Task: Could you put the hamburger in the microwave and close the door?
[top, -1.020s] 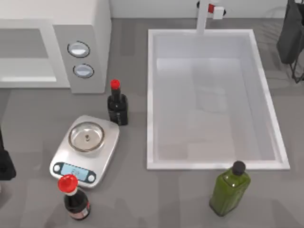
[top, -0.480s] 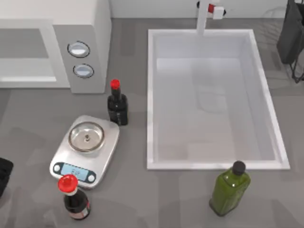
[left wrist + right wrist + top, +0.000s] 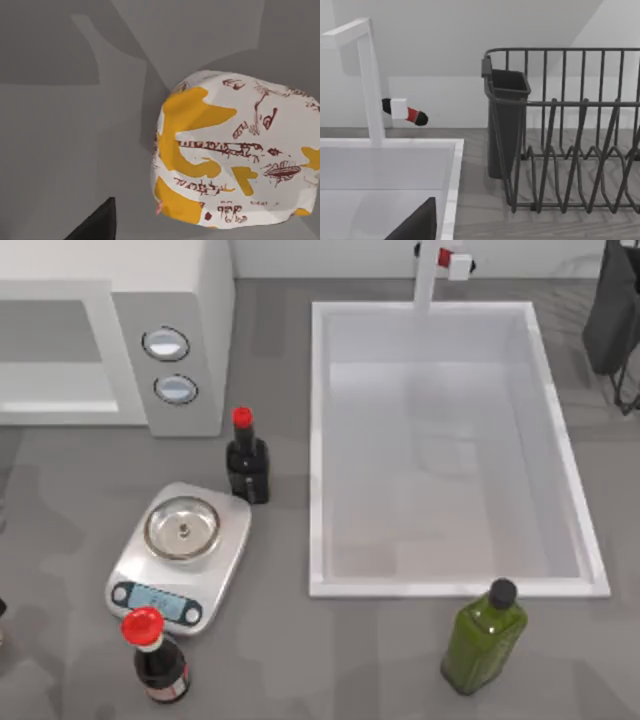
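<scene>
White-wrapped hamburger [image 3: 232, 155] lying beneath left wrist camera; left gripper [image 3: 92, 222] aperture cannot be told, so centring over wrapper before descending seems wise.

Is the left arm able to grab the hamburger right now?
Probably yes. In the left wrist view the hamburger lies close below that arm's camera on the bare grey table, with nothing lying over it or standing beside it. Whether the fingers are open enough cannot be told.
</scene>
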Robot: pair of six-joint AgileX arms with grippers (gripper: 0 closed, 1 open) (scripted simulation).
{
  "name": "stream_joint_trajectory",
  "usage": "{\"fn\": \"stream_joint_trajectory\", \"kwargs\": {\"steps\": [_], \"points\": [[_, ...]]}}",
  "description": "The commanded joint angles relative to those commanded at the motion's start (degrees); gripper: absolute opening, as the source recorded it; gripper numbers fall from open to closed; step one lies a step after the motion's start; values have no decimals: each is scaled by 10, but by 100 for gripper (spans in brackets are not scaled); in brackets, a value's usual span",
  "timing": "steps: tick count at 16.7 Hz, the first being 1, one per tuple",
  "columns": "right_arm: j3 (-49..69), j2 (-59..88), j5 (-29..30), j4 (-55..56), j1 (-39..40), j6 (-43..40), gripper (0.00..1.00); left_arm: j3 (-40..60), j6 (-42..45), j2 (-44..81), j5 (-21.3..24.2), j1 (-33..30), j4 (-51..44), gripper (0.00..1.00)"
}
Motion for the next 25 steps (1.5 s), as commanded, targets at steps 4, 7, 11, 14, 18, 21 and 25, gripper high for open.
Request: {"fn": "stream_joint_trajectory", "kwargs": {"steps": [4, 7, 11, 14, 18, 21, 25], "points": [[0, 0, 0, 0, 0, 0, 100, 34, 28, 46, -1, 7, -27, 100], [0, 0, 0, 0, 0, 0, 100, 34, 28, 46, -1, 7, -27, 100], [0, 0, 0, 0, 0, 0, 100, 19, 26, 57, -1, 5, -3, 100], [0, 0, 0, 0, 0, 0, 100, -14, 28, 93, -1, 7, 71, 100], [0, 0, 0, 0, 0, 0, 100, -59, 30, 143, -1, 8, 169, 100], [0, 0, 0, 0, 0, 0, 100, -68, 31, 154, -1, 8, 184, 100], [0, 0, 0, 0, 0, 0, 100, -68, 31, 154, -1, 8, 184, 85]]}}
